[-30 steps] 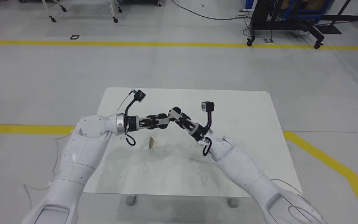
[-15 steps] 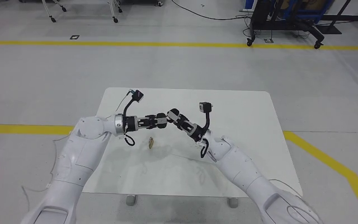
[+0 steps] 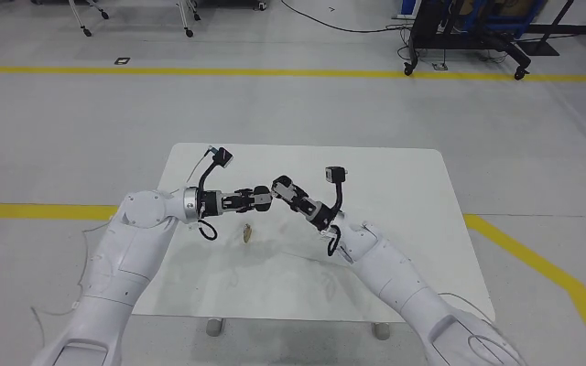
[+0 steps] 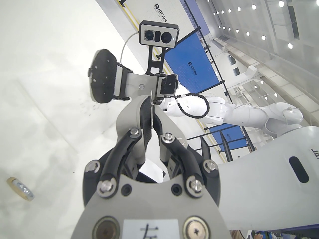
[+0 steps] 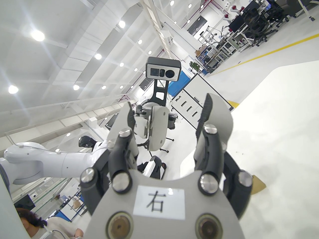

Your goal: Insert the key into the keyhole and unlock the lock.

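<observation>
Brass lock point(image 3: 246, 233) lies flat; thin silver key point(image 4: 151, 99) pinched in left jaws.

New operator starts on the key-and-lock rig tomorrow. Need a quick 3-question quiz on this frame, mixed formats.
1. True or false: the lock sits in the right claw.
2. Which claw stands open? A) left claw B) right claw C) both
3. Fill in: the thin metal piece pinched in the left claw looks like the ___.

Key:
1. False. The lock lies on the table, apart from both claws.
2. B.
3. key.
</observation>
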### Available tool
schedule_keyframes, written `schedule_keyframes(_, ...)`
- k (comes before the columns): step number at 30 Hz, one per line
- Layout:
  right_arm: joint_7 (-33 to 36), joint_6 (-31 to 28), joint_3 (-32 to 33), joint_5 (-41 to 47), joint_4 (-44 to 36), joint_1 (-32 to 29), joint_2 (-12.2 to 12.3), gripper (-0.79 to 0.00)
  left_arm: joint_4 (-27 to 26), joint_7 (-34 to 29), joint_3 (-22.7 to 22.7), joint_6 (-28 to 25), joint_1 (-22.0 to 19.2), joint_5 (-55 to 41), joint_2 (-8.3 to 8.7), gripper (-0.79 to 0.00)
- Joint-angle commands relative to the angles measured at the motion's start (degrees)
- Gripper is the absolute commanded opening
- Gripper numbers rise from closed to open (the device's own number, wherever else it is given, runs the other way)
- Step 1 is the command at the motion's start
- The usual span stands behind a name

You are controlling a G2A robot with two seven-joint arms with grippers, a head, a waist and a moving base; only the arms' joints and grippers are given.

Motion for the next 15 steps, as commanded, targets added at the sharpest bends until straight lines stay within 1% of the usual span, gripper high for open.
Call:
schedule_keyframes(1,0.0,0.0,0.0,0.0,0.0,0.0,0.0,0.000,0.0,-0.1,-0.1,-0.1,-0.1,0.5,0.07,-0.785)
schedule_keyframes(5,-0.1,0.5,0.1,-0.2,0.0,-0.1,0.0,0.000,0.0,-0.1,-0.1,-0.1,-0.1,0.5,0.07,-0.785)
schedule_keyframes(7,-0.9,4.2,0.6,-4.0,-0.2,0.1,0.3,0.000,-0.7,0.8,0.1,1.1,0.8,-0.3,0.06,-0.785)
schedule_keyframes(9,-0.9,5.1,1.5,-6.7,-0.3,0.0,0.7,0.000,-0.8,0.1,-0.1,2.3,1.1,-1.5,0.22,-0.785)
schedule_keyframes(11,-0.5,5.0,3.0,-9.8,-0.6,0.0,1.5,0.000,-0.4,-2.9,-0.3,3.4,0.7,-3.1,0.44,-0.785)
schedule_keyframes(13,1.5,4.1,4.4,-11.6,-1.3,-0.6,2.5,0.000,0.0,-6.4,0.2,6.2,-0.5,-2.5,0.74,-0.785)
schedule_keyframes(15,4.9,3.4,5.6,-10.5,-2.4,-1.8,3.4,0.000,0.4,-8.6,0.5,8.4,-1.5,-2.7,1.04,-0.785)
